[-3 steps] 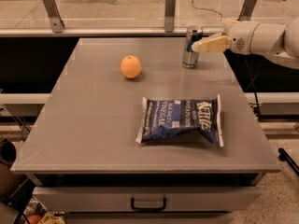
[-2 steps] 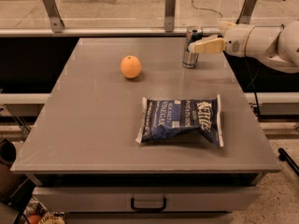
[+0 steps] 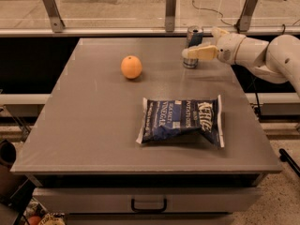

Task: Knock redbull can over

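redbull can [image 3: 193, 35] upright, spread pincer [image 3: 199, 43] from the right, one finger across its front

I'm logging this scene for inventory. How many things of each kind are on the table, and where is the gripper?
redbull can: 1
orange: 1
Kettle chip bag: 1
Total: 3 things on the table
The gripper is at the redbull can, near the table's far right corner.
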### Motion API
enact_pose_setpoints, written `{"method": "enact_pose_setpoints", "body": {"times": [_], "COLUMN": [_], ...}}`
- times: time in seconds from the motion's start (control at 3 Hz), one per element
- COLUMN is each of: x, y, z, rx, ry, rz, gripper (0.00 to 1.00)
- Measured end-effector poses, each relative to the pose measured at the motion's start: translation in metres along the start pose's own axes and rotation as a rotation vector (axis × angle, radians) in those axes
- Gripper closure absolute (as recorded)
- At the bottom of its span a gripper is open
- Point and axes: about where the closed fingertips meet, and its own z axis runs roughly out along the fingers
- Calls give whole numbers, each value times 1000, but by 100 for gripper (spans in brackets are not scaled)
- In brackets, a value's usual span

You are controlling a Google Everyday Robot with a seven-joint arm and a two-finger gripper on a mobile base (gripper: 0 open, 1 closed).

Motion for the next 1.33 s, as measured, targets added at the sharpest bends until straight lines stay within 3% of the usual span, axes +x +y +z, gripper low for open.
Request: {"method": "enact_pose_setpoints", "body": {"times": [0.33,0.67,1.33], "x": [16,16,16], "y": [4,7,11], "z": [9,13,18], "rx": [8,2,-7], "ry": [-11,-12,-13], "rz": [12,12,13], "gripper": [18,49,96]}}
